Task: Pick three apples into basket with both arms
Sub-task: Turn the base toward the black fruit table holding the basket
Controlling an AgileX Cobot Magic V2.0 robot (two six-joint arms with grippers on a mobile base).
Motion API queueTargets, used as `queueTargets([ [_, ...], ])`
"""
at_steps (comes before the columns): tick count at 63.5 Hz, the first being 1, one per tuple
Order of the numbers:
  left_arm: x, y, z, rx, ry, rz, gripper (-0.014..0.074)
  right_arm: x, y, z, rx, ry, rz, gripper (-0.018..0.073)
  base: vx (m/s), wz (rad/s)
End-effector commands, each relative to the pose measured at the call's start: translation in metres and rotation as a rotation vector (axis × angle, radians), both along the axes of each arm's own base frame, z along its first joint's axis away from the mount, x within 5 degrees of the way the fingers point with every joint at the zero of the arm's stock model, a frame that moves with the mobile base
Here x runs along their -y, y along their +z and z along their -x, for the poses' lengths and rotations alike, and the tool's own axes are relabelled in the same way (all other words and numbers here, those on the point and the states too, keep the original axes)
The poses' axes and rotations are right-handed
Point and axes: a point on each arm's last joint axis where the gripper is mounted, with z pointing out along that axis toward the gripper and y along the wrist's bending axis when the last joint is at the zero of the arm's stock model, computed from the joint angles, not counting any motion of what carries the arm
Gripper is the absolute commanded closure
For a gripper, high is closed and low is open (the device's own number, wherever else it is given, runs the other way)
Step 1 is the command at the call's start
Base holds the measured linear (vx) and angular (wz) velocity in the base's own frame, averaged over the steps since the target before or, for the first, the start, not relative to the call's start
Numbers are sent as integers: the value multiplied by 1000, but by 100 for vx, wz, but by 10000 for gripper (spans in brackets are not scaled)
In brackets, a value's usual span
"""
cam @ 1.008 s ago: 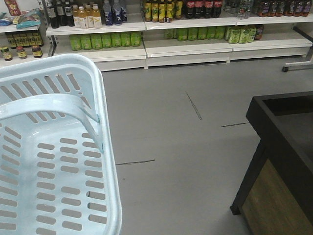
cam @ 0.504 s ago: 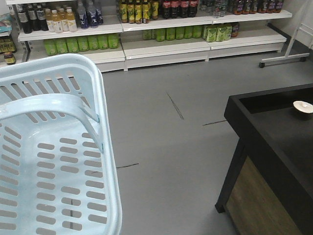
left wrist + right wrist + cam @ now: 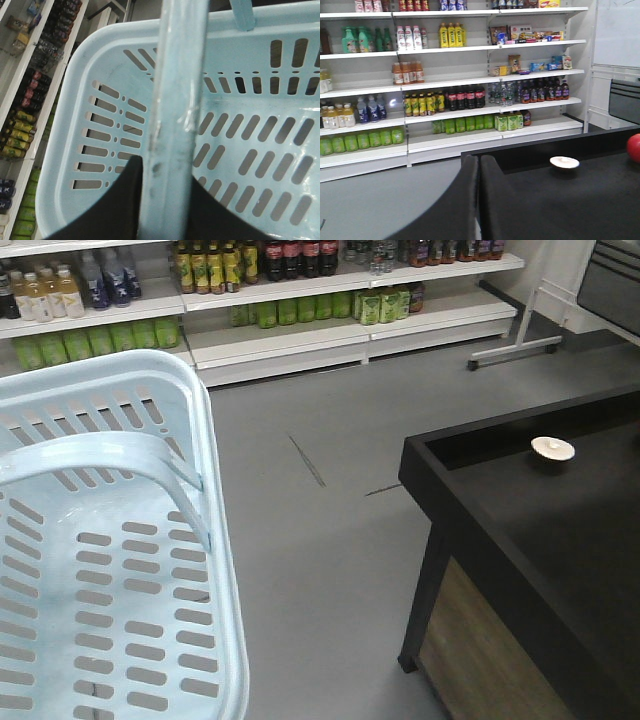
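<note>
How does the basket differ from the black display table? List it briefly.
The basket is pale blue slotted plastic; the table is black with solid walls. The basket's visible part holds nothing; the table holds a small white dish. Both are open-topped with raised rims.

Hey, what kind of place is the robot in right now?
Probably a supermarket, or a mock-up of one: white shelves stocked with rows of bottled drinks, a plastic shopping basket, and a black display table.

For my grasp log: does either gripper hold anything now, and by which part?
The left gripper holds the basket by its swing handle. The right gripper is shut on nothing.
</note>
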Motion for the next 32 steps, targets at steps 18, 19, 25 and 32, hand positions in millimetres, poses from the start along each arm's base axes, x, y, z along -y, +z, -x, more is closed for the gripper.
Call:
queueTargets([
  [18, 0, 18, 1, 97, -3, 88, 604, 0, 2, 1, 65, -1, 6, 568, 9, -36],
  [19, 0, 18, 1, 97, -3, 88, 604, 0, 2, 1, 65, -1, 6, 568, 10, -38],
  [25, 0, 18, 1, 97, -3, 88, 604, 0, 2, 1, 65, -1, 6, 568, 10, -37],
  [32, 0, 18, 1, 97, -3, 88, 604, 0, 2, 1, 65, -1, 6, 568, 9, -36],
])
